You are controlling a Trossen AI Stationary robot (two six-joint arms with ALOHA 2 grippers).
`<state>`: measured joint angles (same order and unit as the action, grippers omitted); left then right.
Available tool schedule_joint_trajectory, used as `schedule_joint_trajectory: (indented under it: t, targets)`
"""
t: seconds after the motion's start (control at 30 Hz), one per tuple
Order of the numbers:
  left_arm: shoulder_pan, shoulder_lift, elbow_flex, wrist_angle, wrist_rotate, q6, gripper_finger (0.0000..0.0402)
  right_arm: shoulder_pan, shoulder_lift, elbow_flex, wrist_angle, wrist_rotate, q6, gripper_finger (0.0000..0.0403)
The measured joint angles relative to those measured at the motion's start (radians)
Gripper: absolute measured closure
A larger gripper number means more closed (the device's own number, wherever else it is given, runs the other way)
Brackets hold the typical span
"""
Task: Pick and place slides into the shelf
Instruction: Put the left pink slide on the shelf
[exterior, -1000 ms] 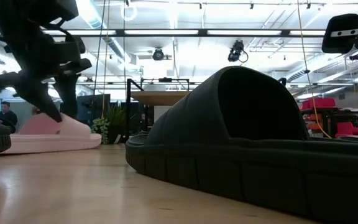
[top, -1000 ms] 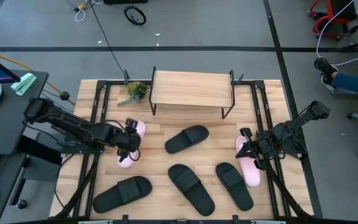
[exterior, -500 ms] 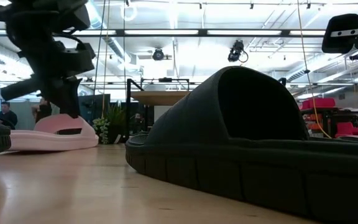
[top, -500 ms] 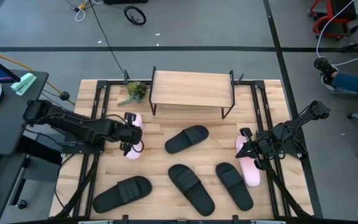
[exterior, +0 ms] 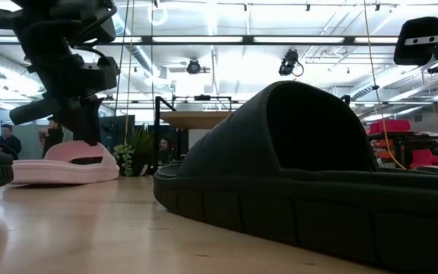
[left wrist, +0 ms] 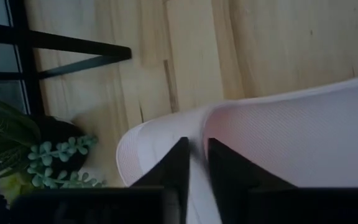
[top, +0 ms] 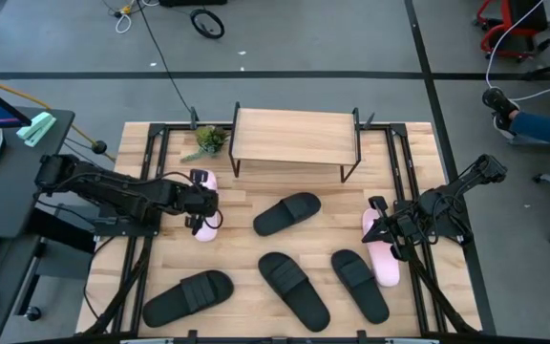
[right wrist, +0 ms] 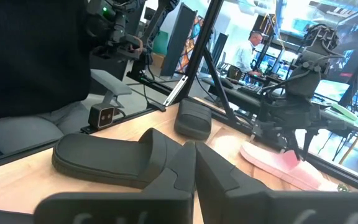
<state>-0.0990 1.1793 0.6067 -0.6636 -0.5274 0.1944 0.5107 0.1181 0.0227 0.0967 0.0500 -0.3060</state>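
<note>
My left gripper [top: 201, 204] is shut on a pale pink slide [top: 204, 227] at the table's left, in front of the shelf's left end; the low view shows that slide [exterior: 63, 166] too. The shelf [top: 296, 137] stands at the far middle. My right gripper [top: 378, 226] is shut and empty, raised over the far end of the second pink slide [top: 384, 260] at the right. Black slides lie flat at the centre [top: 287, 213], near middle [top: 294, 290], near right [top: 359, 284] and near left [top: 187, 296]. My left gripper pinches the pink slide's strap at its edge [left wrist: 213, 127] between its two fingers. The fingers [exterior: 88, 125] come from above, pointing down. The slide stays level, sole down, at the table top; whether the sole touches the wood I cannot tell.
A small potted plant [top: 208, 140] stands at the shelf's left end, close to the held slide. Black frame rails [top: 151, 162] run along the table's left and right sides. A person sits beyond the table's right edge [top: 542, 124].
My left gripper has gone toward the table's far edge, toward the shelf's left end, closing on the pink slide. The slide has moved with it and turned about, from slanting to nearly in line with the near-far direction.
</note>
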Motion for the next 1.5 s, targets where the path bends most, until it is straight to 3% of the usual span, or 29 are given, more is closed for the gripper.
schedule_joint_trajectory:
  t: [0.27,0.47,0.97,1.13,1.2,1.3,1.5]
  targets:
    - [0.009,0.0,0.0,0.0,0.0,0.0,0.0239,0.0,0.0,0.0,0.0,0.0,0.0,0.0389]
    - [0.062,0.022,-0.001,0.006,0.002,-0.005,0.0223,0.0,0.0,0.0,0.0,0.0,0.0,0.0389]
    - [0.148,0.123,0.0,0.089,-0.007,-0.008,0.0302,0.001,0.0,0.006,0.061,0.007,-0.028,0.0389]
    - [0.148,0.123,0.0,0.089,-0.018,-0.035,0.0368,0.0,0.006,0.085,0.209,0.164,0.056,0.0389]
    - [0.137,0.123,0.0,0.089,-0.04,-0.066,0.0388,0.0,0.017,0.148,0.177,0.281,0.16,0.0389]
    - [0.1,0.113,0.023,0.041,-0.083,-0.155,0.0383,0.0,0.072,0.251,0.087,0.417,0.292,0.0389]
    - [-0.014,0.102,0.23,-0.22,-0.197,-0.27,0.039,0.0,0.346,0.398,0.01,0.446,0.321,0.0389]
